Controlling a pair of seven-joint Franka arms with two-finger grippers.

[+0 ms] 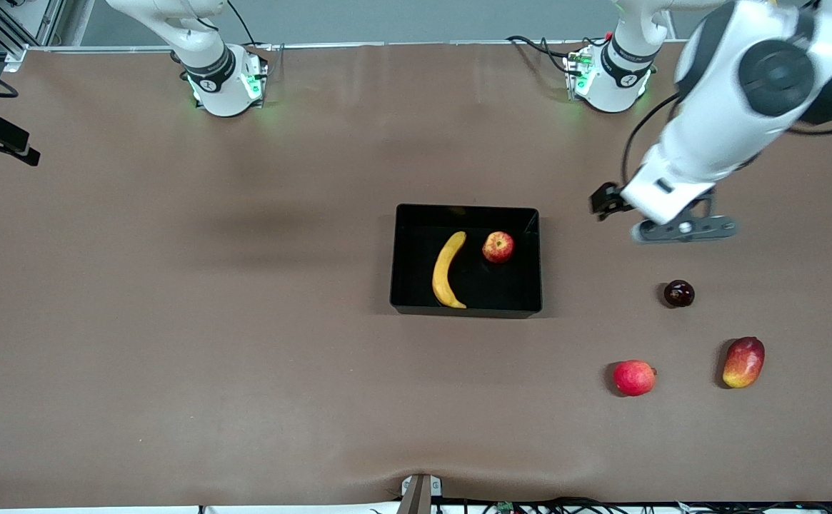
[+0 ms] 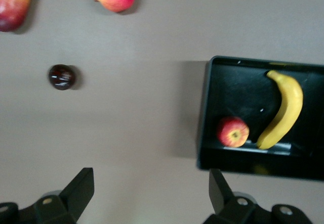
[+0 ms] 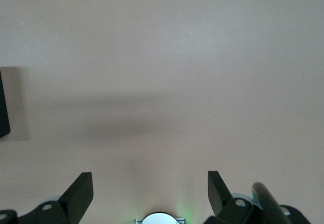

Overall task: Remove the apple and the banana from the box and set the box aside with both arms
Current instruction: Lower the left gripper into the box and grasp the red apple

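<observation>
Nothing is out yet: the streaky red apple (image 1: 498, 246) and the long curved banana (image 1: 448, 270) lie side by side, apart, in the glossy black box (image 1: 465, 311) mid-desk. My left pincer (image 2: 149, 196) hangs wide and empty over bare brown desk (image 1: 173, 321) just beside the box, at the left arm's end. My right pincer (image 3: 150, 193), equally wide and empty, waits over bare desk. I judge my next move is onto the apple, smooth, round and likely to roll.
</observation>
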